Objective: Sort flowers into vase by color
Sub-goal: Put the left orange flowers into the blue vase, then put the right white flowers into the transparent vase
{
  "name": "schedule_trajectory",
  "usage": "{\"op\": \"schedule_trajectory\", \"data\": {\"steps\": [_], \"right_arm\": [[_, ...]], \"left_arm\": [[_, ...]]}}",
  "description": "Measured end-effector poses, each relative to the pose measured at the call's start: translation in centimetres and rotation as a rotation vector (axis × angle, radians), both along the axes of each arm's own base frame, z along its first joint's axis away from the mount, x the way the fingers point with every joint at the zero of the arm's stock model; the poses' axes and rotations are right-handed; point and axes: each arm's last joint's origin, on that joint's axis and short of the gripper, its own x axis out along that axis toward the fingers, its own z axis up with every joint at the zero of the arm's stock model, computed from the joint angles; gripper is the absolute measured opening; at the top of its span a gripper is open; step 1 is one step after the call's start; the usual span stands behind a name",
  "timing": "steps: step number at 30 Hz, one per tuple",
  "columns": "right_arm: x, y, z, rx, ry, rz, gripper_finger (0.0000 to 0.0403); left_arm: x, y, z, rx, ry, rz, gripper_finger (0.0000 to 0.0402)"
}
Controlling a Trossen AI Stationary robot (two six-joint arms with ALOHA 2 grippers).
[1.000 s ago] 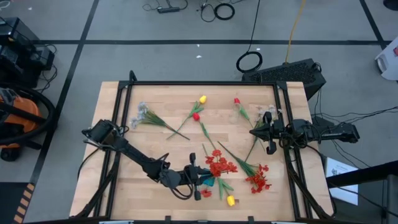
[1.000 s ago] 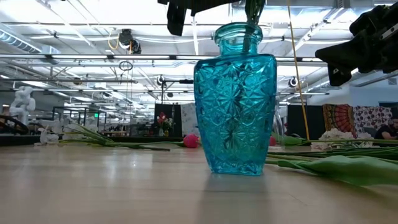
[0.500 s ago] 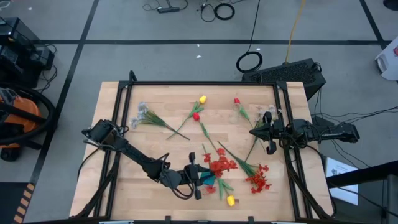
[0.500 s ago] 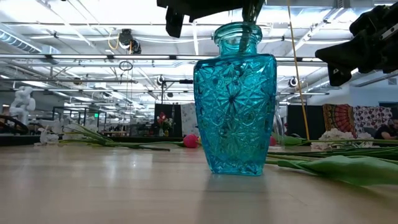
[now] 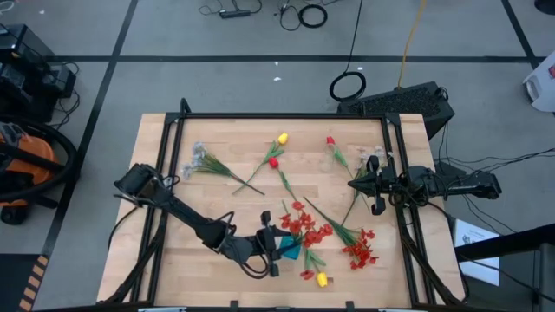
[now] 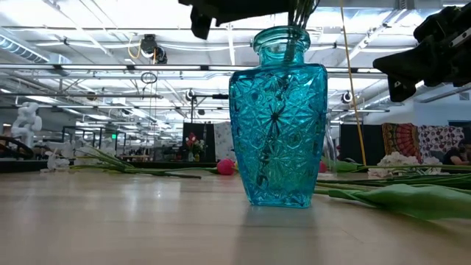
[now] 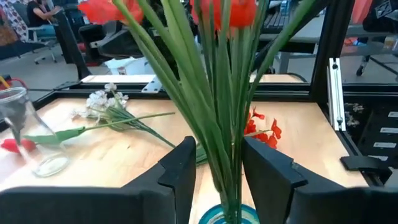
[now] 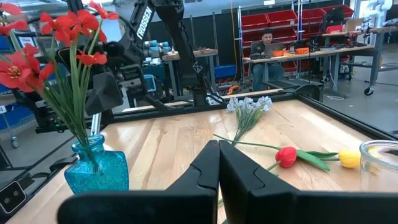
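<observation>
High view, lower middle of the frame: the left gripper (image 5: 276, 247) hangs over the faceted turquoise glass vase (image 5: 289, 250), its two dark fingers part open around the green stems of a spray of small red blossoms (image 5: 303, 227) whose heads spread just to the upper right of the vase. In the left wrist view those stems (image 7: 217, 124) pass between the fingers (image 7: 180, 174) and run down into the vase mouth (image 7: 229, 216) at the bottom edge. In the low view the vase (image 6: 278, 125) stands upright at centre frame on the light wooden table (image 6: 147, 221), with the stems entering its neck from above.

The right gripper (image 5: 370, 184) waits at the right side of the table, and its fingers (image 8: 217, 168) are pressed together in the right wrist view, holding nothing.

Other flowers lie flat on the table (image 5: 225, 208). A second spray of red blossoms (image 5: 359, 249) lies at lower right, beside the vase's bouquet but apart from it. A yellow tulip bud (image 5: 321, 279) lies just below the vase. A red tulip bud (image 5: 273, 162) and another yellow tulip bud (image 5: 282, 139) lie close together at upper centre. A sprig of small whitish blossoms (image 5: 201, 159) lies at upper left, and a small red bud (image 5: 329, 140) (image 5: 336, 157) at upper right near a clear glass vase standing there.
</observation>
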Motion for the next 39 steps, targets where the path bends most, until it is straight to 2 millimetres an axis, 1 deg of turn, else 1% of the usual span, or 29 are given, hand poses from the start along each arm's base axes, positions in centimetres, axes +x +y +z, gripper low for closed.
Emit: {"op": "schedule_trajectory", "data": {"steps": [3,7,9,13,19,24,27,31,35,39], "right_arm": [[0.0,0.0,0.0,0.0,0.0,0.0,0.0],[0.0,0.0,0.0,0.0,0.0,0.0,0.0],[0.0,0.0,0.0,0.0,0.001,0.0,0.0],[0.0,0.0,0.0,0.0,0.001,0.0,0.0],[0.0,0.0,0.0,0.0,0.002,0.0,0.0],[0.0,0.0,0.0,0.0,0.001,0.0,0.0],[0.0,0.0,0.0,0.0,0.002,0.0,0.0],[0.0,0.0,0.0,0.0,0.001,0.0,0.0],[0.0,0.0,0.0,0.0,0.001,0.0,0.0],[0.0,-0.1,0.0,-0.015,-0.002,-0.035,0.0]], "left_arm": [[-0.7,0.0,0.6,0.004,0.045,-0.004,0.0136],[-1.9,0.0,2.2,-0.024,0.082,-0.008,0.0136],[-2.6,-0.1,2.4,-0.045,0.122,-0.003,0.0136],[-3.7,-0.1,2.5,-0.108,0.188,0.031,0.0136],[-4.9,-0.4,1.6,-0.112,0.27,0.097,0.0136],[-6.6,0.3,-0.2,-0.134,0.424,0.24,0.0136],[-8.2,1.5,-1.3,-0.136,0.551,0.375,0.0136],[-10.5,3.3,-2.8,-0.078,0.713,0.526,0.0136],[-12.4,4.8,-5.4,-0.006,0.814,0.564,0.0136],[-14.1,6.6,-8.7,-0.026,0.863,0.54,0.0136]]}}
